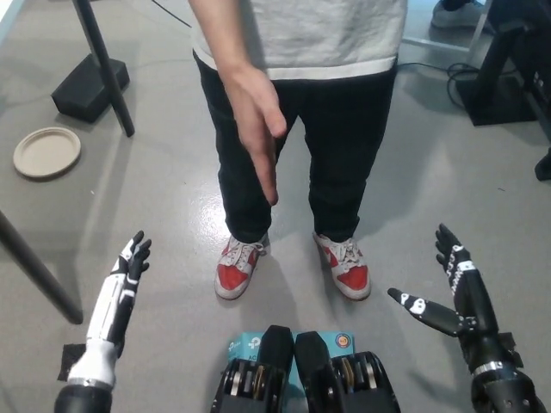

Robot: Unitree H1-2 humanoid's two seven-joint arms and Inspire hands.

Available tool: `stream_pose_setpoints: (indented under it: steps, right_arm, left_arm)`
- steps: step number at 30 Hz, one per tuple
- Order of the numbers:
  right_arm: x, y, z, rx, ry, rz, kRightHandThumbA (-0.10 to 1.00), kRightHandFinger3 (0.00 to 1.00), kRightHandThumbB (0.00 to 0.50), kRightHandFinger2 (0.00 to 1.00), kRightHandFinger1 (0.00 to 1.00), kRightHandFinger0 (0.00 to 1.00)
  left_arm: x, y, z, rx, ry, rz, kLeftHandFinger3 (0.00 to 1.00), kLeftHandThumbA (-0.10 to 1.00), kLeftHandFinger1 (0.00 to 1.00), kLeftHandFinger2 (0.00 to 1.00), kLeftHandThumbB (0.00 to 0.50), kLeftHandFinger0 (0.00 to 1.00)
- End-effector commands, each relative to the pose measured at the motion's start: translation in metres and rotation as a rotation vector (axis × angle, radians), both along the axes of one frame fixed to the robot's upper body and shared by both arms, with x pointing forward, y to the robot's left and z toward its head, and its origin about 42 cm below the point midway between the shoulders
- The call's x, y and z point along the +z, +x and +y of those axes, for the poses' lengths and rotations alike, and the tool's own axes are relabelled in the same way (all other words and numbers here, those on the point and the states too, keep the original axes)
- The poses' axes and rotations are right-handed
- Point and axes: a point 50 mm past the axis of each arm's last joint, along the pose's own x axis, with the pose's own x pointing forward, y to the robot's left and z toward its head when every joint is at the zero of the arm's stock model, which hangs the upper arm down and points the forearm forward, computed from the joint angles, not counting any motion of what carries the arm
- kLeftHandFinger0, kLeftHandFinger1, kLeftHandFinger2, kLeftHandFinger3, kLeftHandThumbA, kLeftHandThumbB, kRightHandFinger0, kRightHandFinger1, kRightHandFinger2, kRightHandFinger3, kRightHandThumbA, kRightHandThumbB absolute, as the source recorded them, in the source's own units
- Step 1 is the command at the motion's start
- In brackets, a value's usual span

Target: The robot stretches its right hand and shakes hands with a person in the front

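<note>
A person [297, 103] in a grey shirt, black trousers and red-and-white shoes stands right in front of me. The person's hand [261, 129] reaches toward me, flat and open, fingers pointing down at the picture's middle. My black right hand [452, 292] is low at the right, open, its fingers spread, well apart from the person's hand. My white left hand [120, 292] rests at the lower left, its fingers straight and holding nothing.
A round beige plate [46, 152] lies on the grey floor at the left. A black stand with a slanted pole [102, 64] is at the upper left. Dark equipment and cables [499, 77] sit at the upper right.
</note>
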Motion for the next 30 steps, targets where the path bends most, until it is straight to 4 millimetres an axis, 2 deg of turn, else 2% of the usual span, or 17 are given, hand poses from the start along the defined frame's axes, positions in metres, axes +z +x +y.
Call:
stream_pose_setpoints:
  steps: [1, 4, 7, 10, 12, 14, 16, 18, 20, 21, 23, 25, 30]
  right_arm:
    - [0.032, -0.005, 0.005, 0.013, 0.034, -0.162, 1.00, 1.00, 0.253, 1.00, 1.00, 1.00]
    - [0.046, -0.013, 0.011, 0.032, 0.013, -0.177, 1.00, 1.00, 0.296, 1.00, 1.00, 1.00]
    - [0.074, -0.022, 0.019, 0.074, -0.009, -0.189, 1.00, 1.00, 0.330, 1.00, 1.00, 1.00]
    - [0.093, -0.026, 0.025, 0.117, -0.039, -0.202, 1.00, 1.00, 0.322, 1.00, 1.00, 1.00]
    - [0.118, -0.027, 0.034, 0.167, -0.092, -0.239, 1.00, 1.00, 0.308, 1.00, 1.00, 1.00]
    - [0.130, -0.027, 0.040, 0.188, -0.105, -0.238, 1.00, 1.00, 0.353, 1.00, 1.00, 1.00]
    - [0.142, -0.025, 0.049, 0.213, -0.115, -0.238, 1.00, 1.00, 0.366, 1.00, 1.00, 1.00]
    - [0.150, -0.018, 0.060, 0.256, -0.117, -0.235, 0.99, 1.00, 0.345, 1.00, 1.00, 1.00]
    - [0.162, -0.008, 0.074, 0.283, -0.182, -0.231, 1.00, 1.00, 0.347, 1.00, 1.00, 1.00]
    - [0.167, -0.003, 0.079, 0.291, -0.219, -0.240, 1.00, 1.00, 0.329, 1.00, 1.00, 1.00]
    - [0.176, 0.008, 0.092, 0.304, -0.249, -0.248, 1.00, 1.00, 0.322, 1.00, 1.00, 1.00]
    - [0.186, 0.023, 0.107, 0.321, -0.262, -0.240, 1.00, 1.00, 0.311, 1.00, 1.00, 1.00]
    - [0.187, 0.056, 0.128, 0.355, -0.259, -0.167, 1.00, 1.00, 0.324, 1.00, 1.00, 1.00]
  left_arm:
    - [0.017, -0.003, -0.002, -0.005, 0.007, -0.125, 1.00, 1.00, 1.00, 1.00, 0.066, 1.00]
    - [0.014, -0.014, 0.000, 0.001, 0.002, -0.120, 1.00, 1.00, 1.00, 1.00, 0.053, 1.00]
    - [0.016, -0.020, 0.002, 0.007, 0.001, -0.122, 1.00, 1.00, 1.00, 1.00, 0.053, 1.00]
    - [0.016, -0.025, 0.002, 0.011, -0.001, -0.119, 1.00, 1.00, 1.00, 1.00, 0.058, 1.00]
    - [0.014, -0.027, 0.001, 0.016, -0.003, -0.112, 1.00, 1.00, 1.00, 1.00, 0.069, 1.00]
    - [0.010, -0.030, 0.001, 0.016, -0.001, -0.103, 1.00, 1.00, 1.00, 1.00, 0.056, 1.00]
    - [0.006, -0.031, 0.001, 0.019, 0.007, -0.101, 1.00, 1.00, 1.00, 1.00, 0.055, 1.00]
    - [0.000, -0.036, 0.003, 0.026, 0.006, -0.093, 1.00, 1.00, 1.00, 1.00, 0.038, 1.00]
    - [-0.004, -0.039, 0.005, 0.035, 0.014, -0.083, 1.00, 1.00, 1.00, 1.00, 0.038, 1.00]
    - [-0.005, -0.040, 0.005, 0.038, 0.006, -0.078, 1.00, 1.00, 1.00, 1.00, 0.036, 1.00]
    - [-0.008, -0.043, 0.006, 0.042, -0.004, -0.069, 1.00, 1.00, 1.00, 1.00, 0.022, 1.00]
    - [-0.012, -0.045, 0.007, 0.045, -0.010, -0.053, 1.00, 1.00, 1.00, 1.00, 0.030, 1.00]
    - [-0.019, -0.050, 0.008, 0.065, -0.009, -0.034, 1.00, 1.00, 1.00, 1.00, 0.034, 1.00]
